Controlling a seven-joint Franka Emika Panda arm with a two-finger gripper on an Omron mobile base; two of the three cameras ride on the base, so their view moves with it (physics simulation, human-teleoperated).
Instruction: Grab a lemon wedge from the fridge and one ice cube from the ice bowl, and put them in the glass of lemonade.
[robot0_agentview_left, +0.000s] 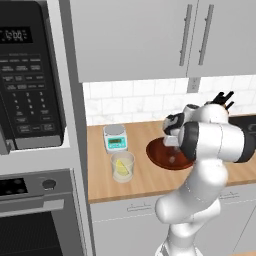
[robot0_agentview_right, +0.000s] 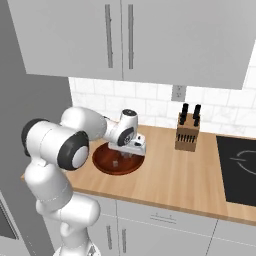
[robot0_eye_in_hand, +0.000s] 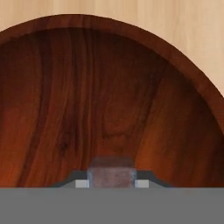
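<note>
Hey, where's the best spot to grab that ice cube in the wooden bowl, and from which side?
Judging by its blocky shape, take the ice cube across two opposite flat faces, coming straight down from above: the ice bowl is wide and shallow, so its rim blocks a sideways approach. The jaws already sit either side of it.

The wide round reddish-brown ice bowl (robot0_eye_in_hand: 109, 87) looks like polished, streaky-grained wood; the pale wooden counter (robot0_agentview_right: 175, 175) beneath looks smooth and matt.
</note>
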